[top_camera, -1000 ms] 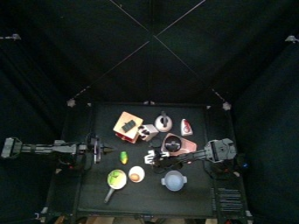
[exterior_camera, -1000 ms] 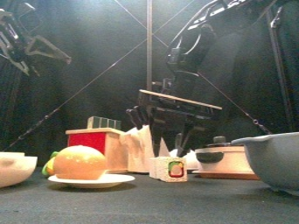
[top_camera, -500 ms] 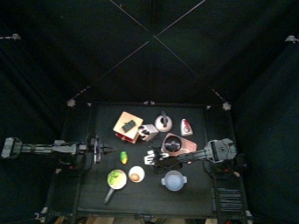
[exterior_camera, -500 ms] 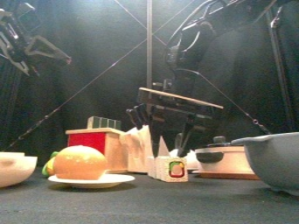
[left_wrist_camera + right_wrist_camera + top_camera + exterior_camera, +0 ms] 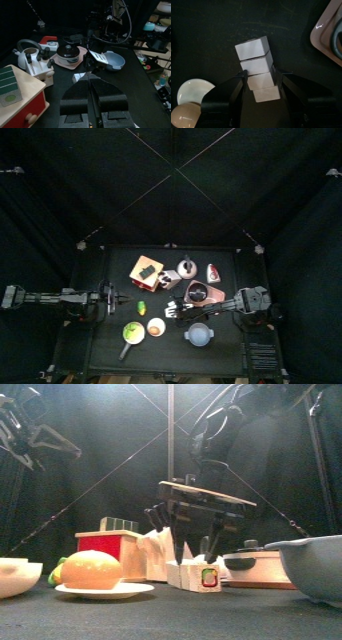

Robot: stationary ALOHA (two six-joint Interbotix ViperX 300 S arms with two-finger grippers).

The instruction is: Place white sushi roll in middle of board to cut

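Against a second ago, the right gripper (image 5: 201,546) has rolled a little at the wrist. In the front view its two jaws show spread side by side, as they did before. The pieces of the white sushi roll beneath it sit slightly further right. The left arm has not moved.

The right gripper's jaws stand wide apart, one on either side of the sushi roll. They hold nothing, and I cannot tell whether they touch the roll's sides.

The white sushi roll (image 5: 166,279) is at this gripper. It lies beneath the gripper, between the open jaws. It is left of the pink board (image 5: 201,294), which carries a dark round piece. The roll is apart from the board.

Near the gripper's left side is the plate with the orange item (image 5: 188,100). The left gripper (image 5: 90,80) rests at the table's left edge, its jaws pressed together on nothing.
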